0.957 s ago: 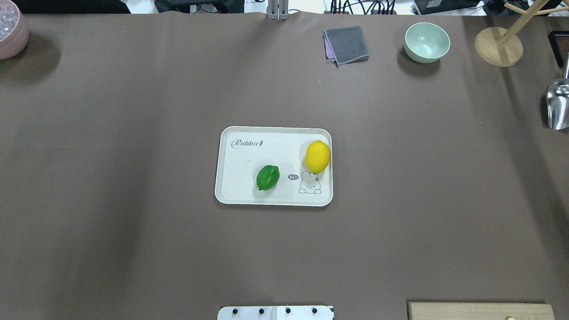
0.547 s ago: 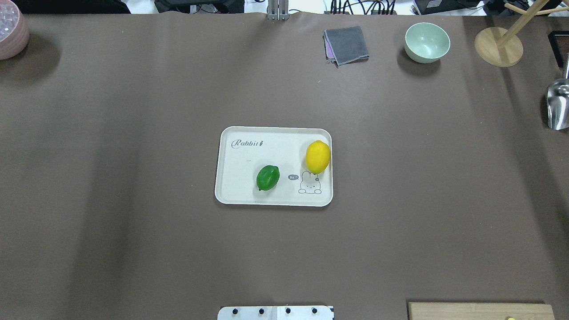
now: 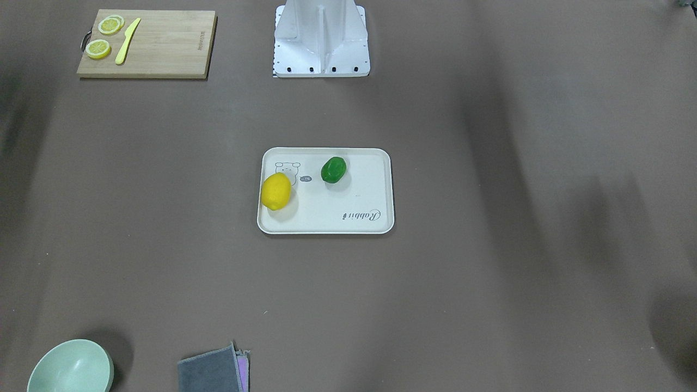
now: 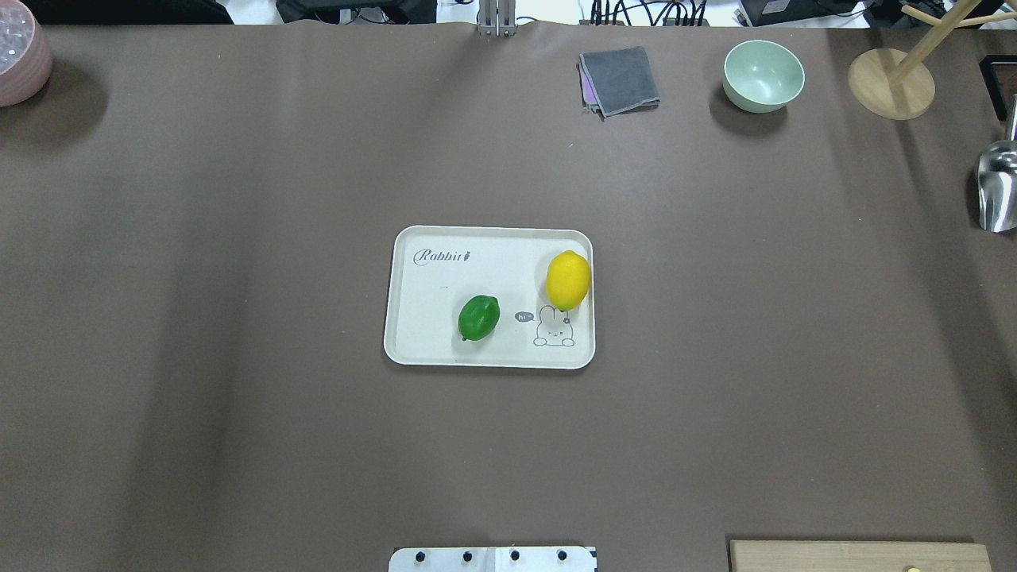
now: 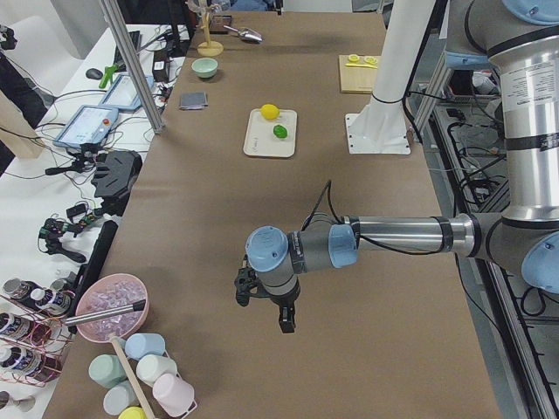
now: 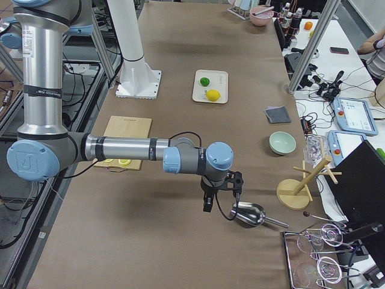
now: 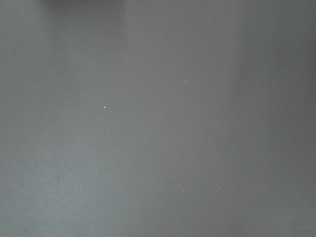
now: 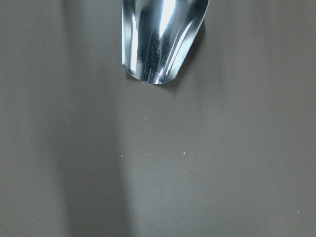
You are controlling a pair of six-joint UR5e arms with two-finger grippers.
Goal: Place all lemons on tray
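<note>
The yellow lemon [image 4: 568, 280] and the green lemon [image 4: 478, 318] both lie on the off-white tray [image 4: 429, 294] at the table's middle. They also show in the front-facing view, yellow lemon [image 3: 275, 191] and green lemon [image 3: 333, 170] on the tray [image 3: 348, 196]. My left gripper [image 5: 262, 312] hangs over bare table far from the tray, seen only in the exterior left view. My right gripper [image 6: 207, 195] hangs beside a metal scoop [image 6: 248, 214], seen only in the exterior right view. I cannot tell whether either is open or shut.
A wooden cutting board [image 3: 158, 43] holds lemon slices [image 3: 98, 49] and a yellow knife [image 3: 127, 41]. A green bowl [image 4: 763, 75], a grey cloth [image 4: 620, 79], a wooden rack base [image 4: 890, 83], the scoop [image 4: 997, 187] and a pink bowl [image 4: 20, 56] line the table's edges.
</note>
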